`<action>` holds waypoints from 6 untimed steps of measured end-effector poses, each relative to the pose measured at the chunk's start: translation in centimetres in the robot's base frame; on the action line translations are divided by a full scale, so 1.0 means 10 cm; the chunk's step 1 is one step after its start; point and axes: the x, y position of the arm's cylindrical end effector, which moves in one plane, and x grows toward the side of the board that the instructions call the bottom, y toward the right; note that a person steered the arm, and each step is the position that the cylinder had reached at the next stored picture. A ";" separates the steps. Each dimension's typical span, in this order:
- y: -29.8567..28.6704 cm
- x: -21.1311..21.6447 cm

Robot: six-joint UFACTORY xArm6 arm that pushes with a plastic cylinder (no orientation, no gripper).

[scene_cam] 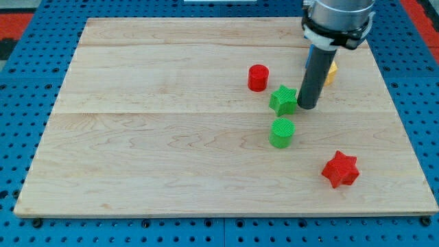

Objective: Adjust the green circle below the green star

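The green star (282, 100) lies right of the board's middle. The green circle (282, 132), a short cylinder, stands just below it toward the view's bottom, a small gap between them. My tip (307, 107) rests on the board right beside the star's right edge, touching or nearly touching it, and up and to the right of the green circle.
A red cylinder (258, 77) stands up-left of the star. A red star (340, 169) lies at the lower right. A yellow block (331, 71) and a blue block (309, 56) are mostly hidden behind the rod. The wooden board (137, 137) sits on a blue pegboard.
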 end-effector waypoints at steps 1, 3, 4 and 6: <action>-0.40 0.11; 0.87 0.16; 0.88 0.51; 0.13 0.77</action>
